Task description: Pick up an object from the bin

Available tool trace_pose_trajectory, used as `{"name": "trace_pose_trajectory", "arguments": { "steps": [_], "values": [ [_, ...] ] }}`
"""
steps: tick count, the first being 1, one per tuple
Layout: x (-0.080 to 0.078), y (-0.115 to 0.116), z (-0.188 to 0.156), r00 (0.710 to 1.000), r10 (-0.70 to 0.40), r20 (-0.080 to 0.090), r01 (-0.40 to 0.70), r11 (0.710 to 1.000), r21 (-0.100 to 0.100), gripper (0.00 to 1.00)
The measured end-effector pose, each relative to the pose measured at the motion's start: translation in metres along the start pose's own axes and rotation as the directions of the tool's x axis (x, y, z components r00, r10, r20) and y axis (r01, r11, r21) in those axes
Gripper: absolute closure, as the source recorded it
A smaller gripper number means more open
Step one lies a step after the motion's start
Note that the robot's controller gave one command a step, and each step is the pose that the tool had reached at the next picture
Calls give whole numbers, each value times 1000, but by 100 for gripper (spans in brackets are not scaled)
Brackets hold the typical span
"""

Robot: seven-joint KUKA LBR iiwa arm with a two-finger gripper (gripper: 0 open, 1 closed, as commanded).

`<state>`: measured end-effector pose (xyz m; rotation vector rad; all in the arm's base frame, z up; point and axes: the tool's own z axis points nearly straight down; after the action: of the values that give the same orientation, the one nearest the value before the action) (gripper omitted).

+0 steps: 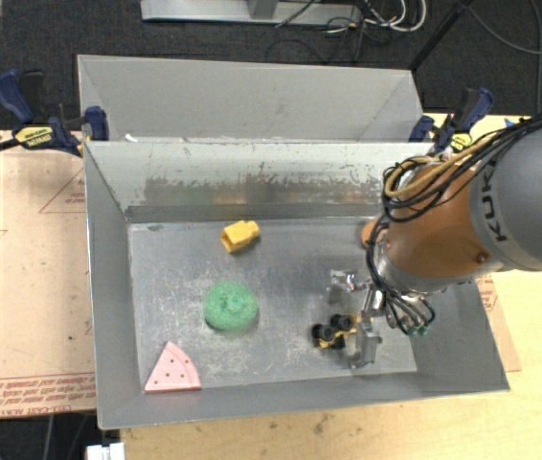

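1 yellow block, 1 green disc, 1 pink wedge, 1 black-yellow bit

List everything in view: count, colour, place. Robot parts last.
bin: 1, grey metal, holds all the loose things
block: 1, yellow, near the back wall, about mid-width
round lump: 1, green, on the floor left of centre
wedge: 1, pink, triangular, front-left corner
small thing: 1, black and yellow, front right, right beside the gripper; contact cannot be told
gripper: 1, metal, low over the front-right floor
arm: 1, grey with an orange cover and cables at the wrist, reaching in from the right
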<state>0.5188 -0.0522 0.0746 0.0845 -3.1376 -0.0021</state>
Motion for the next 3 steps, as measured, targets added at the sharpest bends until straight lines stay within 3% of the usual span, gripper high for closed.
{"name": "trace_pose_trajectory", "arguments": {
  "steps": [1,3],
  "values": [
    [-8,37,5,987,-163,5,163,987,1,100],
    [-8,37,5,986,-164,5,164,986,1,100]
  ]
}}
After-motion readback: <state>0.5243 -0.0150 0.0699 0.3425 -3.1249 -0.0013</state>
